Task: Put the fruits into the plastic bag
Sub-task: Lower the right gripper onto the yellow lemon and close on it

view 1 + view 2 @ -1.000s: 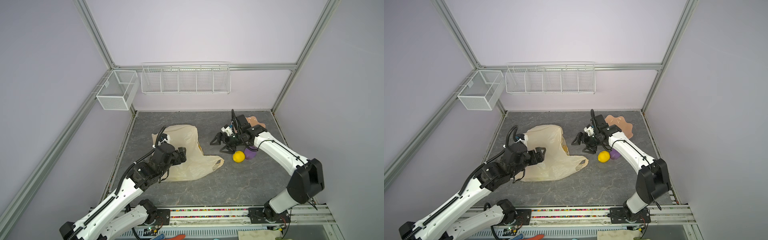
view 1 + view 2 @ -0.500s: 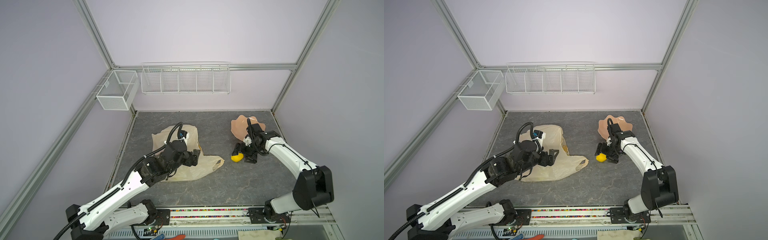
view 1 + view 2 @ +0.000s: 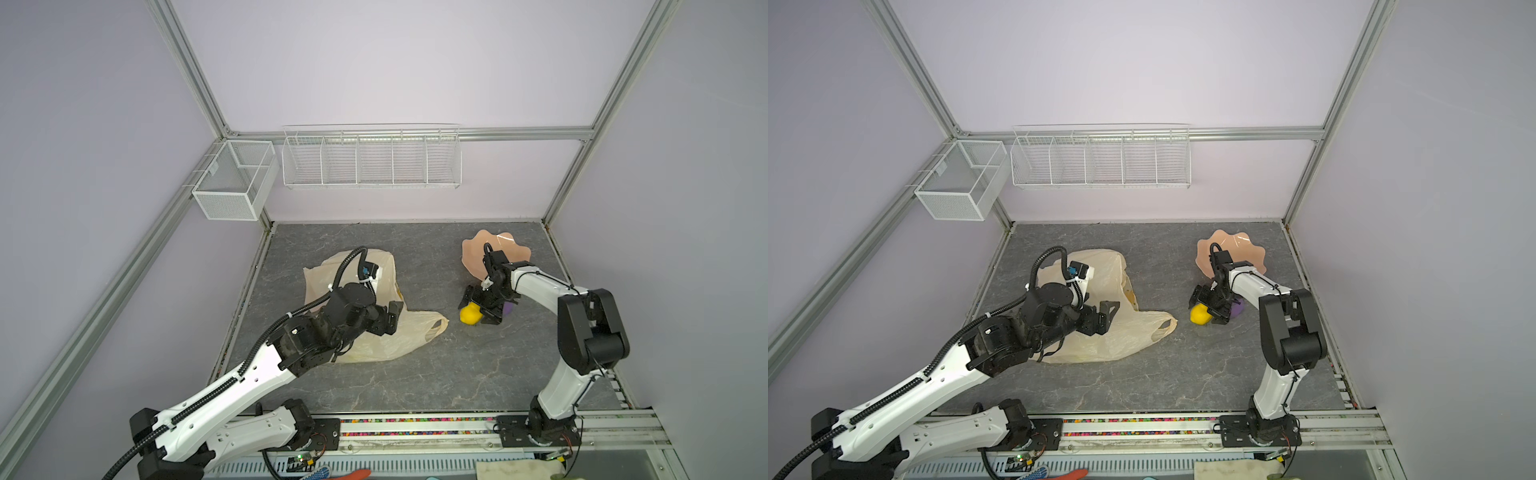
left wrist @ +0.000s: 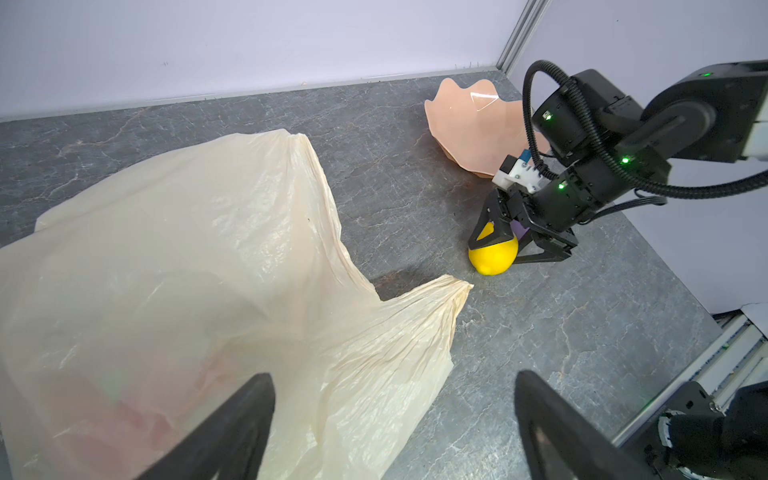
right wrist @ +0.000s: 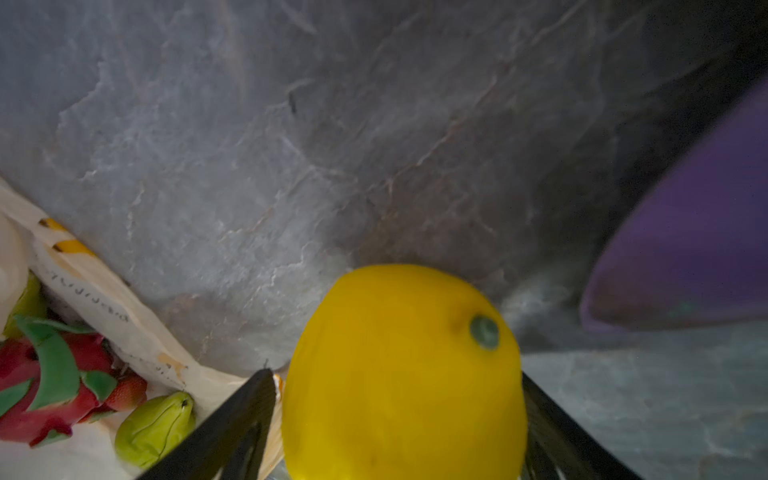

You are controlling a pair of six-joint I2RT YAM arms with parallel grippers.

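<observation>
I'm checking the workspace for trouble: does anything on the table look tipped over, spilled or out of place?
The pink wavy dish at the back right sits upright on its base with its hollow facing up, and the plastic bag lies slumped flat. Nothing looks spilled or broken.

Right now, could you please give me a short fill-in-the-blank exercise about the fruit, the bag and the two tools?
1. The open right tool straddles a ___ lemon.
2. The left tool hangs open above the plastic ___.
3. Close beside the lemon lies a scoop coloured ___.
4. Inside the bag, near the dragon fruit and a strawberry, lies a ___ pear.
Missing words: yellow; bag; purple; green.
</observation>
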